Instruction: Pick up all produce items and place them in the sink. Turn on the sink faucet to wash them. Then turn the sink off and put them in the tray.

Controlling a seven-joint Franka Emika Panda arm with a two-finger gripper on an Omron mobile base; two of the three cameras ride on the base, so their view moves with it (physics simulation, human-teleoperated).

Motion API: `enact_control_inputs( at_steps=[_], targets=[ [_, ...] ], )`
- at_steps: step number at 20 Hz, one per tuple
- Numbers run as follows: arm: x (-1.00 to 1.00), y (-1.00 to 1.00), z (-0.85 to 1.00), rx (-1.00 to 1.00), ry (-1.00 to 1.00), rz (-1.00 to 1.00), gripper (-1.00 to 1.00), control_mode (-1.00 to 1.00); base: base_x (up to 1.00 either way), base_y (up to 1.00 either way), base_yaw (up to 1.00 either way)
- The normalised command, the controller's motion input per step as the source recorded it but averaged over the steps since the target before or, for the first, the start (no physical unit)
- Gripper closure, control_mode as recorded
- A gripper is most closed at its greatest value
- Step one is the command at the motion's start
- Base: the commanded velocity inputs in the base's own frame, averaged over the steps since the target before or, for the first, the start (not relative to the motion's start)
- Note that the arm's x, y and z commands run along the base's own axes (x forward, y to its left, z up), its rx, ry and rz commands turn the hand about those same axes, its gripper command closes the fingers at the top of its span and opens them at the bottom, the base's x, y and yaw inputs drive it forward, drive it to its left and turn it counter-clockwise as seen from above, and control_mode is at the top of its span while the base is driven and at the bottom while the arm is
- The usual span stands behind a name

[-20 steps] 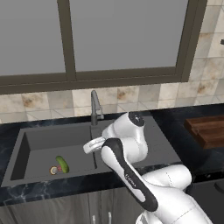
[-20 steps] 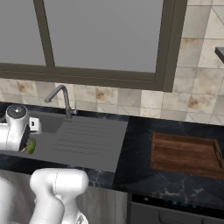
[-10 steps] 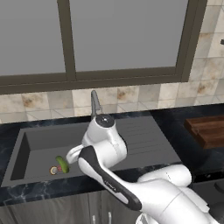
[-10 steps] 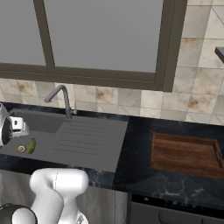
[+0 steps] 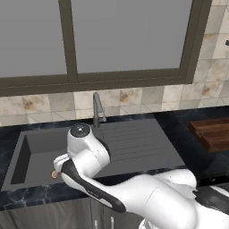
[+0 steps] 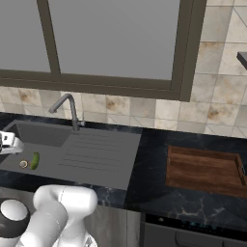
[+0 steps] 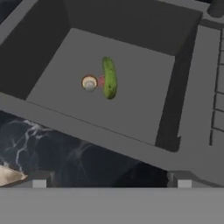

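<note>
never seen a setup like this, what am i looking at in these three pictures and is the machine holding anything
It is a rendered kitchen with a white robot arm on a driving base. Two pictures come from cameras on the base, behind the arm to its left and right. The third comes from a camera on the hand, looking down between its jaws.

In the dark sink lie a green cucumber and, just beside it, a small round tan item. A grey faucet stands behind the basin, and a wooden tray sits on the black counter to the right.

The jaws are open, above the sink's front edge, and hold nothing.
</note>
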Motion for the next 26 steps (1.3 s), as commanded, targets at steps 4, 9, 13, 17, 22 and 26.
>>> enact_control_inputs(
  at_steps=[4, 9, 13, 17, 22, 26],
  targets=[
    [0.34, 0.15, -0.12, 0.00, 0.05, -0.14, -1.00, -1.00, 0.00, 0.00, 0.00],
    [0.37, 0.05, -0.22, 0.00, 0.05, -0.14, -1.00, -1.00, 0.00, 0.00, 0.00],
    [0.41, 0.00, -0.31, 0.00, 0.06, -0.09, -1.00, -1.00, 0.00, 0.00, 0.00],
    [0.37, 0.00, -0.35, 0.00, 0.07, -0.03, -1.00, -1.00, 0.00, 0.00, 0.00],
    [0.24, 0.00, -0.31, 0.00, 0.09, -0.01, -1.00, -1.00, 0.00, 0.00, 0.00],
    [0.20, 0.05, -0.27, -0.03, 0.09, 0.00, -1.00, -1.00, 0.00, 0.00, 0.00]
  ],
)
